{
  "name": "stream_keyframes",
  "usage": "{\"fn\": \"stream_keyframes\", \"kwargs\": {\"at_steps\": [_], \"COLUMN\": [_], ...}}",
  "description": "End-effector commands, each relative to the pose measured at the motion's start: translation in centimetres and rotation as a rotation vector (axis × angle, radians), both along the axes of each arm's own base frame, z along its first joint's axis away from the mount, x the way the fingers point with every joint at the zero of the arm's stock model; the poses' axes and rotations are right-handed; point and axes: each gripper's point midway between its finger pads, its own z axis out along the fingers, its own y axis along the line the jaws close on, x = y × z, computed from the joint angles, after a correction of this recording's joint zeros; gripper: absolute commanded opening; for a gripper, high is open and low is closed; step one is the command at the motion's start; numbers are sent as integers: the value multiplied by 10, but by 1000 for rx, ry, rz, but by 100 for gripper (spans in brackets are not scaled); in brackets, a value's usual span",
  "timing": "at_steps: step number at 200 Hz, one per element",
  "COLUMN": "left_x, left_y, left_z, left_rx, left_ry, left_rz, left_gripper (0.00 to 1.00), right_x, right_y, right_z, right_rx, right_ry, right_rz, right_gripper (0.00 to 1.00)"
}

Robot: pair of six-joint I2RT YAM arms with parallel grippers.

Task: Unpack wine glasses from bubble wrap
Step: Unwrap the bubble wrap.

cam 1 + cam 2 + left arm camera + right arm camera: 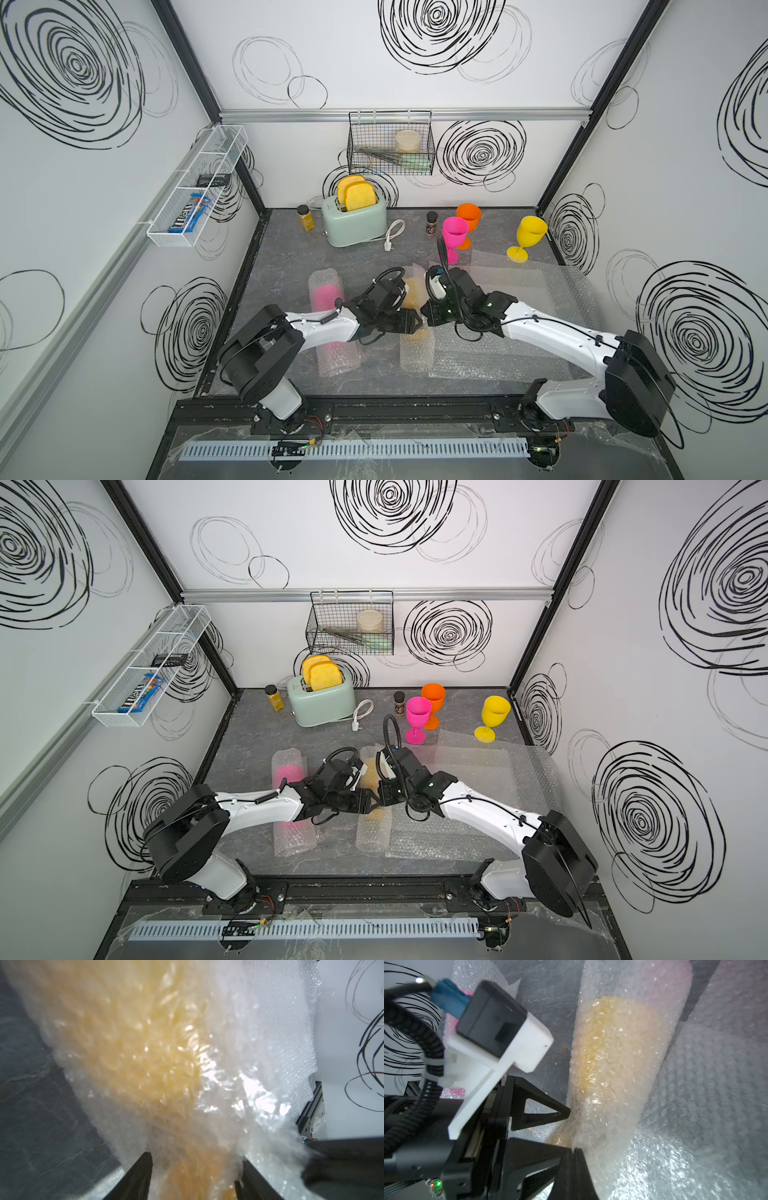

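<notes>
Tube point(417, 353) front-to-back, bowl point(412, 293) rearward

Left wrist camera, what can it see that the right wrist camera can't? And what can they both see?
Only the left wrist view: a silver frame post, and the left gripper seen from behind, its fingers on either side of the wrapped yellow glass.

Only the right wrist view: the right gripper, closed at that bundle's edge, a pink wrapped glass, and the left arm's camera.

Both: the wrapped yellow glass, the grey tabletop and the swirly wall.
</notes>
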Motion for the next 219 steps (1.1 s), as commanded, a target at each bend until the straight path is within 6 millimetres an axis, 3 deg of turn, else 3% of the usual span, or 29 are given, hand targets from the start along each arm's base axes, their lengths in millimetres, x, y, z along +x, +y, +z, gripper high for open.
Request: {"fn": "stream_keyframes", "kwargs": {"at_steps": [1, 58, 125, 158, 219], "left_x": [5, 5, 7, 11, 21], "left_y": [5, 9, 19, 23, 38], "left_z": [-8, -13, -15, -14, -11], "left_rx": [62, 69, 104, 117, 201], "left_ry": [-16, 0, -9, -21, -72], "left_rz": [4, 5, 20, 28, 54], "left_gripper": [65, 65, 64, 64, 64], "right_x": [5, 10, 6, 6, -1], "right_y": [-2, -20, -28, -26, -20], "right_z": [15, 9, -3, 2, -11], "right_rx": [52, 37, 6, 16, 39], "right_ry": [-29, -30, -18, -27, 21], "right_rz": [-21, -63, -75, -66, -50], "right_gripper": [4, 4, 4, 4, 4]}}
